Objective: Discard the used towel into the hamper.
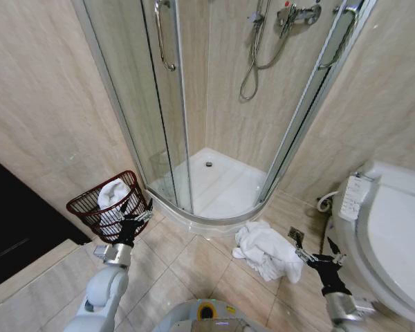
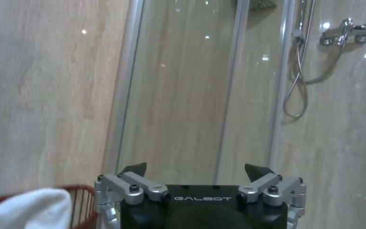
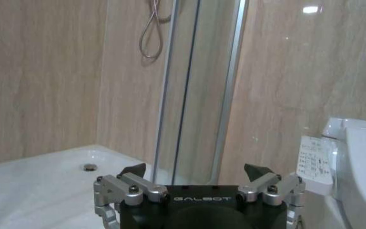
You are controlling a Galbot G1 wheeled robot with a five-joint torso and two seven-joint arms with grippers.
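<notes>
Your towel (image 1: 266,250) lies crumpled on the floor just left of the right gripper (image 1: 314,254), nearer that arm, while the left gripper (image 1: 133,218) hovers at the hamper (image 1: 90,207) across the floor, both sets of jaws spread and empty.

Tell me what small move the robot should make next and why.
Probably lower the open right end effector onto the white towel crumpled on the floor tiles beside it. It holds nothing yet, and the hamper, already holding one towel, stands by the open left end effector.
</notes>
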